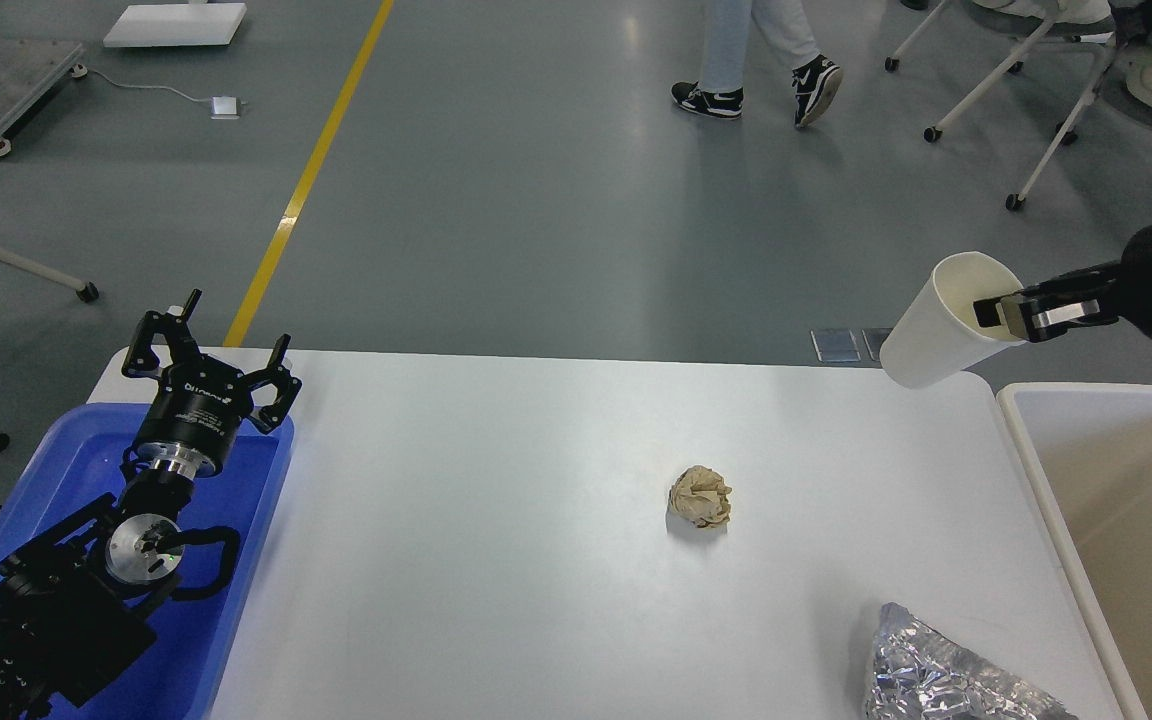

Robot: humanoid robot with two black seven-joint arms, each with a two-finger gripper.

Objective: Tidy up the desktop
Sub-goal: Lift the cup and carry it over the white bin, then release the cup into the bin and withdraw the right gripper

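Note:
The white desktop (496,520) fills the middle of the head view. A crumpled tan paper ball (700,497) lies on it right of centre. A crumpled silver foil bag (941,675) lies at the front right corner. My right gripper (1006,308) is shut on the rim of a white paper cup (941,325), held tilted in the air above the desktop's far right corner, next to the beige-white tub (1036,470). My left gripper (206,350) is open and empty above the far end of the blue plastic tray (236,560).
The blue tray stands at the desktop's left edge, the tub at its right edge. A person's legs (756,50) and wheeled chairs (1026,90) are on the grey floor beyond the table. A yellow floor line (306,180) runs at the far left.

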